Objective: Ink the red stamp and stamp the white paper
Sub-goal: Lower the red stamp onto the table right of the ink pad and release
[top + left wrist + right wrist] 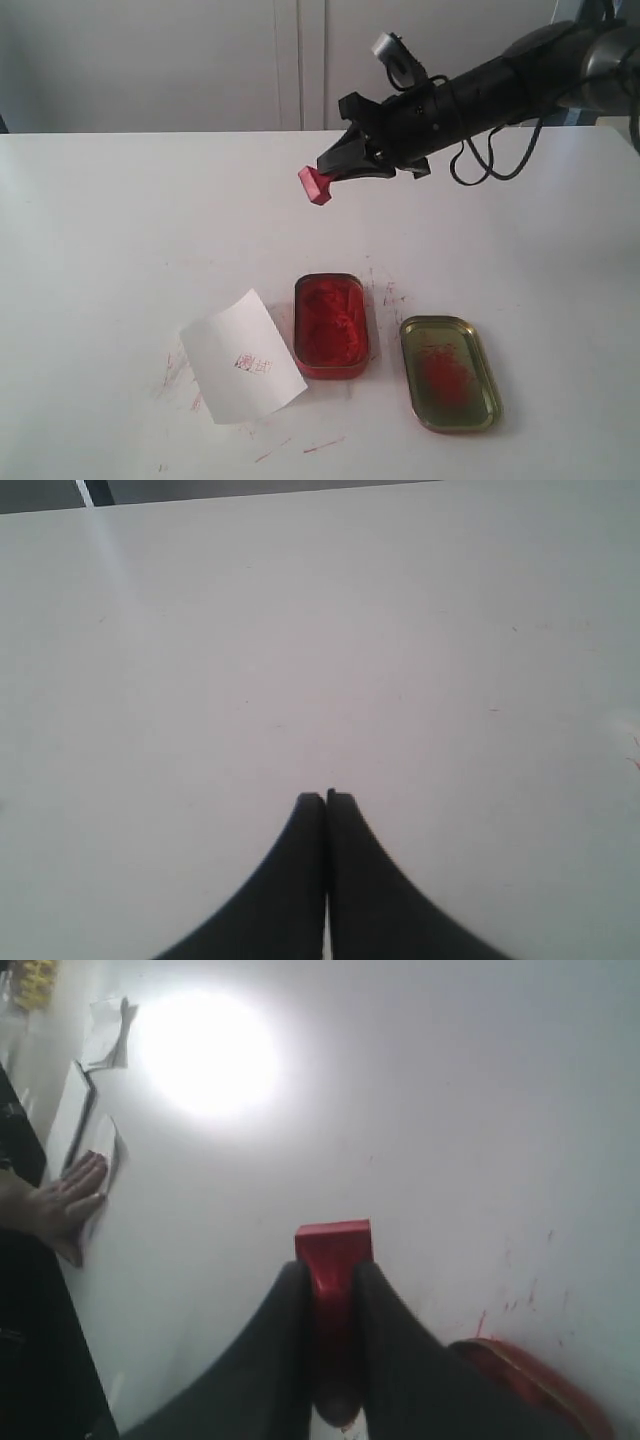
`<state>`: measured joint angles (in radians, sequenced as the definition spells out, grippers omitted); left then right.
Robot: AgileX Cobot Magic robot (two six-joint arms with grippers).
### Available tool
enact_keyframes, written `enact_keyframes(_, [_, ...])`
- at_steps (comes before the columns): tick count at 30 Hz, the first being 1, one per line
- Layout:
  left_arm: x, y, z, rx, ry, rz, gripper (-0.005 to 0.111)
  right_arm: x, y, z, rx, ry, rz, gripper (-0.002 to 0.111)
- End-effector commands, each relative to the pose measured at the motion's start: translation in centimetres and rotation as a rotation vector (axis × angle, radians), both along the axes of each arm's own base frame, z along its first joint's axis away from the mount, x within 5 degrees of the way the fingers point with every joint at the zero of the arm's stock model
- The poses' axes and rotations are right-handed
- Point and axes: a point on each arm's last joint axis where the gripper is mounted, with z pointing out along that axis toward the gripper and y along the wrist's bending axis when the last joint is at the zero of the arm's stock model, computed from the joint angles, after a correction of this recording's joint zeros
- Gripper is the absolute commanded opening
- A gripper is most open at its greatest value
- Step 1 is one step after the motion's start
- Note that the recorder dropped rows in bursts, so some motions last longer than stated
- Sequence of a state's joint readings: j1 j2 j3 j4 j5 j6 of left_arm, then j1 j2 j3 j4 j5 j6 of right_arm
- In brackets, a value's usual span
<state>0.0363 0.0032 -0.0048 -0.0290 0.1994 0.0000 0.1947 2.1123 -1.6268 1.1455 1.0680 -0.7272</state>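
The knob of the red stamp was buried in the right gripper, the ink tin ran off the wrist view's edge, and the mark on the white paper was too small to read.

White table, below the right gripper. Pale panelled wall with vertical seams, beyond the gripper. Bright glare patch on tabletop, ahead of the gripper.
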Motion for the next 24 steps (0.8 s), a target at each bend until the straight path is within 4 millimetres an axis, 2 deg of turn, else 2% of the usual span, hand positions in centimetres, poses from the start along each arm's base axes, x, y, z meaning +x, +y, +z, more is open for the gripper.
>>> enact_keyframes(1, [0.0,0.0,-0.2,-0.001,0.004,0.001,0.000,0.5,-0.1,-0.9,0.090,0.031,-0.030,0.000])
enact_keyframes(10, [0.0,0.0,-0.2,-0.001,0.004,0.001,0.000,1.5,-0.5,-3.6,0.120,0.084,-0.066,0.000])
enact_keyframes(17, [0.0,0.0,-0.2,-0.001,0.004,0.001,0.000,2.0,-1.5,-4.2,0.148,0.107,-0.105,0.000])
enact_keyframes(24, [0.0,0.0,-0.2,-0.001,0.004,0.001,0.000,2.8,-1.7,-6.2,0.212,0.171,-0.162,0.000])
